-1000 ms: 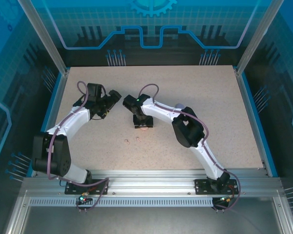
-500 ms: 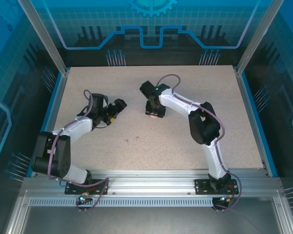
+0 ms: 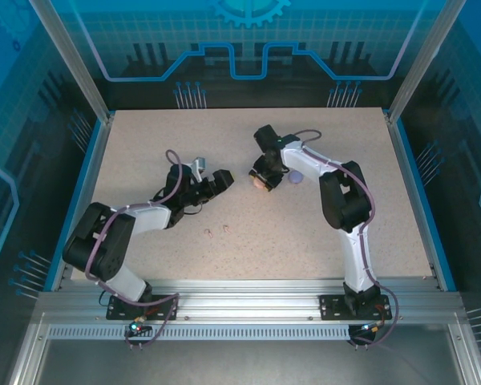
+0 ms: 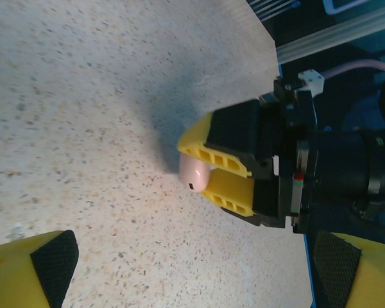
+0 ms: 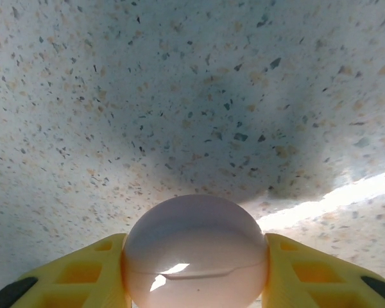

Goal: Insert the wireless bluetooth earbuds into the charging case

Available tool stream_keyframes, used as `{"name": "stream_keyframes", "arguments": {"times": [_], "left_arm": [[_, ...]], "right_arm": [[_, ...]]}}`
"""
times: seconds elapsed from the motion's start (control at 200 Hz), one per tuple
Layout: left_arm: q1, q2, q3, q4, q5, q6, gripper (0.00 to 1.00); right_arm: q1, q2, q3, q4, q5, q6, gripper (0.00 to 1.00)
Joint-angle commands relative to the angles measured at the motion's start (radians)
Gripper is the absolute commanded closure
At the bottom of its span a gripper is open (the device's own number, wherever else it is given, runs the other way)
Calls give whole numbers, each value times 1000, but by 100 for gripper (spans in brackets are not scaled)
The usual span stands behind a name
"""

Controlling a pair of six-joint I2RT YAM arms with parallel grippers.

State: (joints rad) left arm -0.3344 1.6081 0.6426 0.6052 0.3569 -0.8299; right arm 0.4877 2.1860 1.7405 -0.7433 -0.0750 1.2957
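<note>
Right wrist: right gripper [image 5: 196, 260] clamps pale pink round case [image 5: 196, 234], seam level across. Top view adds left gripper [image 3: 216, 183] spread wide, earbuds [image 3: 211, 233] loose on table [image 3: 320, 242] near it; stems' direction too small to read.

No readable text in any view

No words, numbers or brand marks can be read anywhere. The only sign-like mark is a blue gear emblem [image 3: 251, 10] on the back wall panel [image 3: 321, 40], cropped at the top.

Glossy smooth pink case [image 5: 196, 250], matt speckled tabletop [image 5: 179, 96], yellow plastic fingers [image 5: 83, 277]
</note>
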Motion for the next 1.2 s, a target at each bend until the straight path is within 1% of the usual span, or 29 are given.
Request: {"name": "stream_keyframes", "arguments": {"times": [0.0,0.13,0.3,0.37,0.62,0.95,1.196], "left_arm": [[-14,52,23,103,10,29,3],[-19,115,38,164,32,12,10],[-32,166,64,184,45,17,18],[-34,181,77,182,49,22,23],[-42,234,109,195,56,17,28],[-48,273,122,219,36,11,35],[-59,287,134,238,6,-3,38]], "right_arm": [[0,-26,4,59,-83,98,55],[7,-26,13,82,-114,121,55],[23,-31,16,102,-130,141,55],[31,-34,11,119,-135,154,55],[57,-41,34,128,-138,166,55],[74,-70,18,147,-144,165,55],[82,-88,-2,159,-149,165,55]]}}
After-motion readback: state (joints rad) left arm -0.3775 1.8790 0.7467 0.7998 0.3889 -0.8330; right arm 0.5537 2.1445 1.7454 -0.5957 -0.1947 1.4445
